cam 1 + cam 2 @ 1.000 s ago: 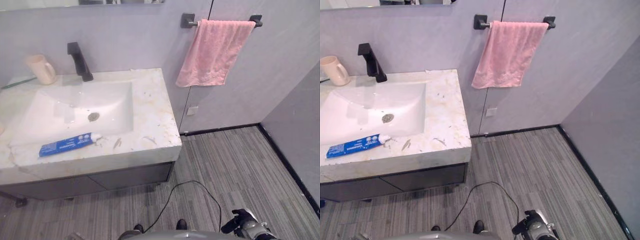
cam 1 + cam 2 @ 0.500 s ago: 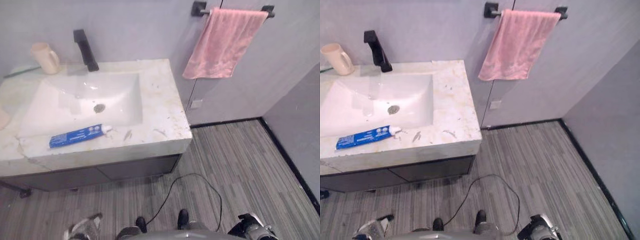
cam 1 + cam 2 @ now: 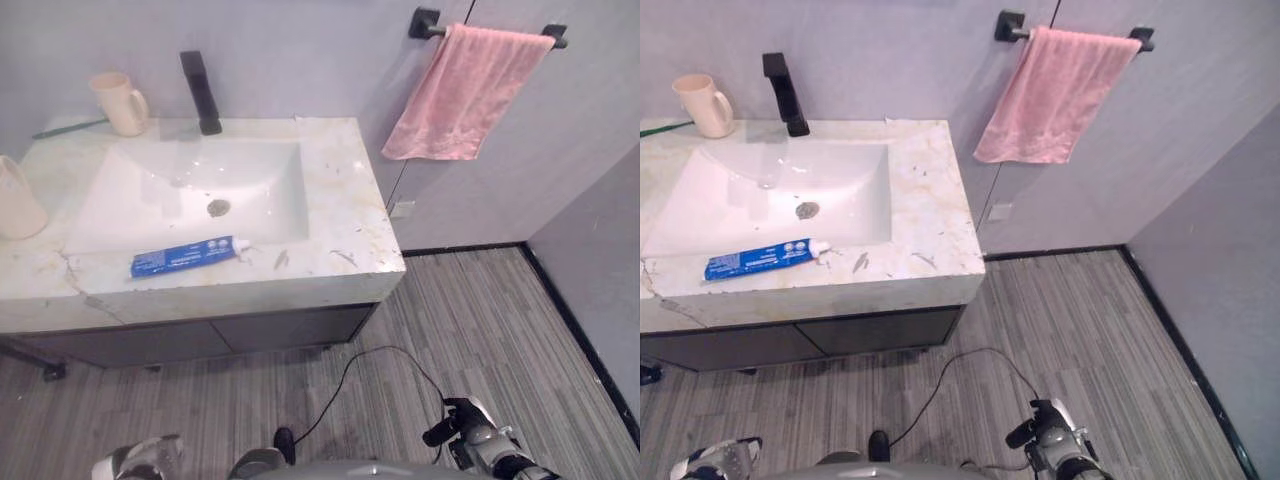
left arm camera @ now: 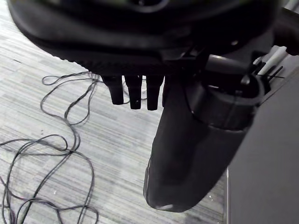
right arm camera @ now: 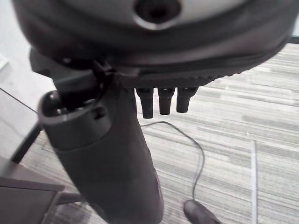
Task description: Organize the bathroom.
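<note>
Two hands hang low over the striped floor, the left hand and the right hand, each with fingers straight and empty. On the marble counter, a blue toothpaste tube lies along the front edge of the sink. A cream mug stands beside the black faucet. A pink towel hangs from its wall bar.
</note>
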Tool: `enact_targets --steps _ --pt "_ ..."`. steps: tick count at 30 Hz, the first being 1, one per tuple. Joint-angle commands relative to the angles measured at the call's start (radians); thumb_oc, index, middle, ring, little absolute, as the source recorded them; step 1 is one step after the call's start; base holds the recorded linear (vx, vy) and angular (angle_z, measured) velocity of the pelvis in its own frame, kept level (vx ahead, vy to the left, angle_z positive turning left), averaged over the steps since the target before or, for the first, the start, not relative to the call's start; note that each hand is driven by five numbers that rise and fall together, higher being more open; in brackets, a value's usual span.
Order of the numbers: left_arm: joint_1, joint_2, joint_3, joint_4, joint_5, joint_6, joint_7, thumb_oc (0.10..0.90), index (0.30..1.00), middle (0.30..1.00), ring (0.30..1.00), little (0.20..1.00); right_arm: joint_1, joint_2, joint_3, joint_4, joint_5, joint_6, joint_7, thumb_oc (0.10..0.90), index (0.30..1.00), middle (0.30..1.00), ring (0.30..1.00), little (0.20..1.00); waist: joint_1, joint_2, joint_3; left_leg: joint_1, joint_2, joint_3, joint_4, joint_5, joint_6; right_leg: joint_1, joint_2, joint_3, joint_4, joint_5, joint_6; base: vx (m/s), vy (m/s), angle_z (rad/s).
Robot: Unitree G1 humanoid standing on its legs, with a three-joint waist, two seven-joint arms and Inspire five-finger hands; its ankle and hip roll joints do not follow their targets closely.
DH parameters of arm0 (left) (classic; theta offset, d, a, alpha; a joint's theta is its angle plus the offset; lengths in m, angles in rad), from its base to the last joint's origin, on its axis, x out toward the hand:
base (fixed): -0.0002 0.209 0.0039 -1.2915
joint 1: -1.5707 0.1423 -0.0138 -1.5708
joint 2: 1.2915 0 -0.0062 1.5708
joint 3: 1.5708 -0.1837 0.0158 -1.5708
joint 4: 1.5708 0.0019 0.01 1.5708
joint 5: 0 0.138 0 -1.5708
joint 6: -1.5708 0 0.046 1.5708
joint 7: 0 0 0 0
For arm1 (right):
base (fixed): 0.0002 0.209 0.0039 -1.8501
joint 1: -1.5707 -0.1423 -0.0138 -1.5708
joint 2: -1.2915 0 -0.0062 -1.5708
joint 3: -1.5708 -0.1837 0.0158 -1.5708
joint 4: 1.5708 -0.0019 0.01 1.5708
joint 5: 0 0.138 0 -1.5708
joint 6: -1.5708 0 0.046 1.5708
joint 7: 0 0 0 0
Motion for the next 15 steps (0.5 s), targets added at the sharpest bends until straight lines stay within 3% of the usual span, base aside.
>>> enact_targets --steps 1,4,5,9,11,13,15 --pt "-0.048 0.037 -0.012 0.009 -0.025 -0.025 0.038 0.8 0.9 0.9 0.9 0.9 -0.028 -0.081 0.006 -0.019 0.023 0.006 -0.043 0.8 0.9 0.9 0.9 0.9 -0.015 0.03 -0.002 -0.049 0.03 -0.124 0.13 -0.062 -0.063 -0.073 0.05 0.114 0.153 -0.09 0.017 -0.21 -0.226 0.32" --pt "-0.057 0.027 -0.017 -0.013 -0.032 -0.032 0.03 0.8 0.9 0.9 0.9 0.9 -0.027 -0.083 0.013 -0.035 0.01 0.029 -0.033 0.8 0.9 0.9 0.9 0.9 -0.016 0.026 0.003 -0.081 0.037 -0.127 0.153 -0.051 -0.079 -0.063 0.07 0.099 0.131 -0.102 -0.003 -0.21 -0.219 0.4" --pt "-0.055 0.016 -0.03 -0.04 -0.05 -0.035 0.017 0.8 0.9 0.9 0.9 0.9 -0.034 -0.082 0.023 -0.031 0.019 0.026 -0.035 0.8 0.9 0.9 0.9 0.9 -0.006 0.026 0.016 -0.12 0.051 -0.15 0.162 -0.022 -0.1 -0.058 0.094 0.088 0.129 -0.106 -0.021 -0.27 -0.262 0.21" --pt "-0.037 -0.007 -0.028 -0.064 -0.023 -0.06 -0.016 0.8 0.9 0.9 0.9 0.9 -0.058 -0.081 0.041 -0.01 -0.01 0.021 -0.023 0.8 0.9 0.9 0.9 0.9 0.001 0.035 0.044 -0.15 0.089 -0.157 0.128 0.047 -0.122 -0.064 0.143 0.055 0.134 -0.12 -0.061 -0.24 -0.26 0.43" --pt "-0.034 -0.01 -0.032 -0.069 0.016 -0.076 -0.053 0.8 0.9 0.9 0.9 0.9 -0.055 -0.089 0.047 -0.004 -0.017 0.04 -0.029 0.8 0.9 0.9 0.9 0.9 -0.005 0.044 0.059 -0.175 0.129 -0.105 0.101 0.116 -0.147 -0.048 0.172 0.013 0.112 -0.119 -0.08 -0.16 -0.217 0.43" --pt "-0.033 -0.011 -0.03 -0.072 0.028 -0.075 -0.058 0.8 0.9 0.9 0.9 0.9 -0.053 -0.09 0.048 -0.003 -0.027 0.049 -0.02 0.8 0.9 0.9 0.9 0.9 -0.007 0.044 0.061 -0.177 0.135 -0.088 0.102 0.12 -0.148 -0.045 0.174 0.001 0.106 -0.118 -0.082 -0.1 -0.115 0.62" --pt "-0.035 -0.011 -0.036 -0.082 0.054 -0.072 -0.083 0.8 0.9 0.9 0.9 0.9 -0.049 -0.097 0.039 0.003 -0.016 0.072 -0.023 0.8 0.9 0.9 0.9 0.9 -0.013 0.031 0.069 -0.174 0.16 -0.022 0.173 0.108 -0.155 -0.034 0.158 -0.058 0.068 -0.095 -0.088 -0.13 -0.115 0.86"
